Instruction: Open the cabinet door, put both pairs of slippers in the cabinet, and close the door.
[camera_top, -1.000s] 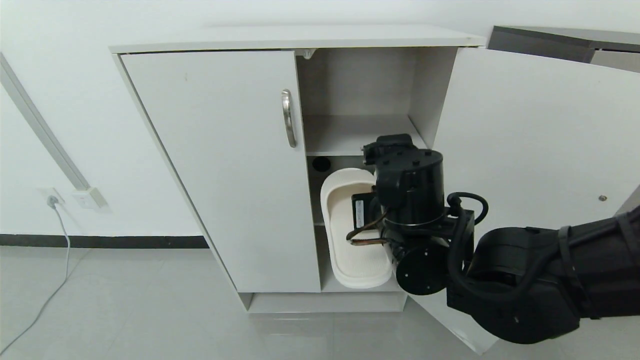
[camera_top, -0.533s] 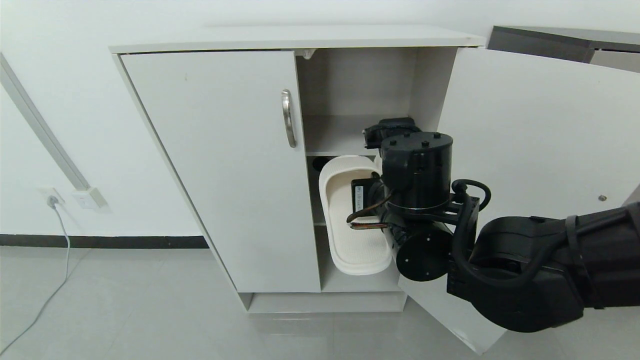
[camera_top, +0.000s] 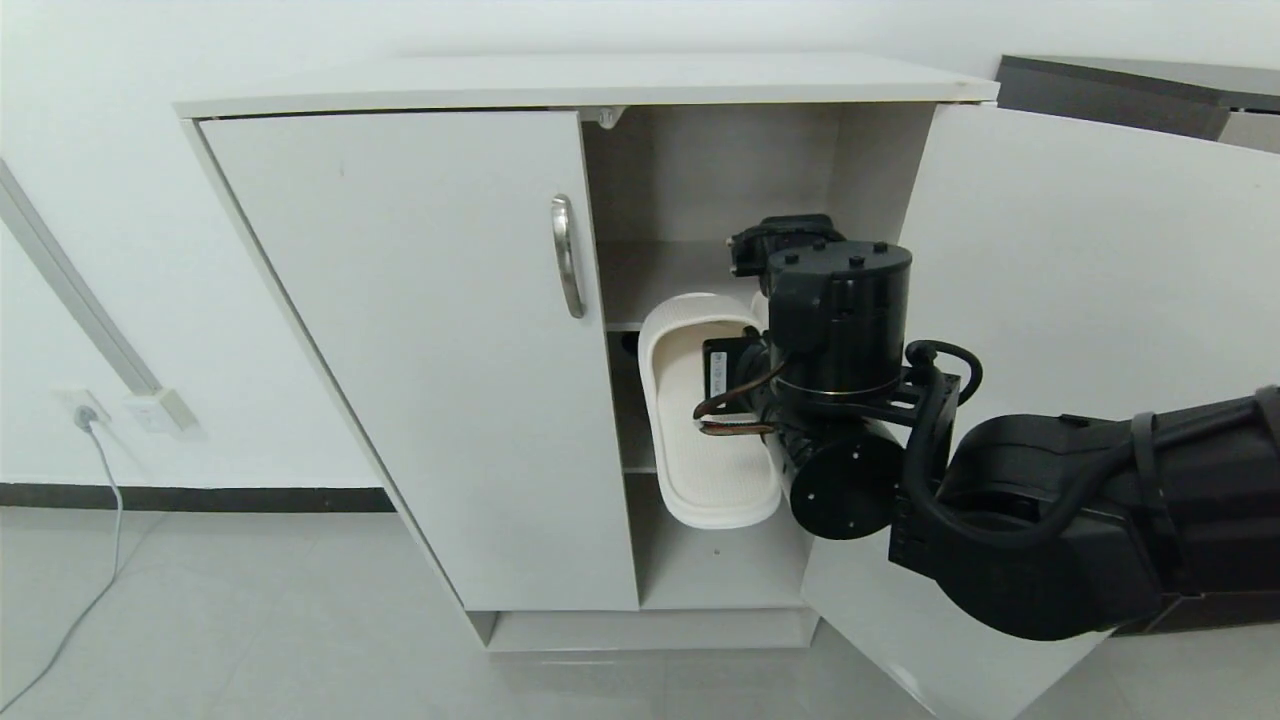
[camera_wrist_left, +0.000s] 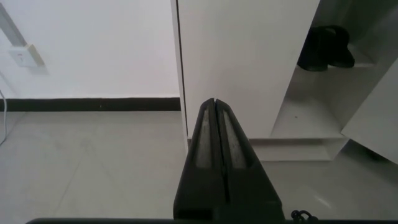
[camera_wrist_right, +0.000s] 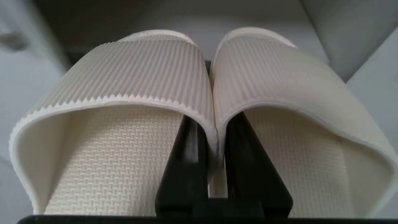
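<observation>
Cream slippers (camera_top: 700, 420): inner walls pinched in right gripper (camera_wrist_right: 214, 146), at open cabinet (camera_top: 600, 85) mouth. Left gripper (camera_wrist_left: 214, 124): pressed together, empty. Risk: toes probably snag shelf (camera_top: 650, 270) edge, twisting pair loose.

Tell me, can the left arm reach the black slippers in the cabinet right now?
Probably not yet. The left gripper is shut and faces the closed left door; the black slippers sit beside it in the open half, where the right gripper holds the white slippers.
</observation>
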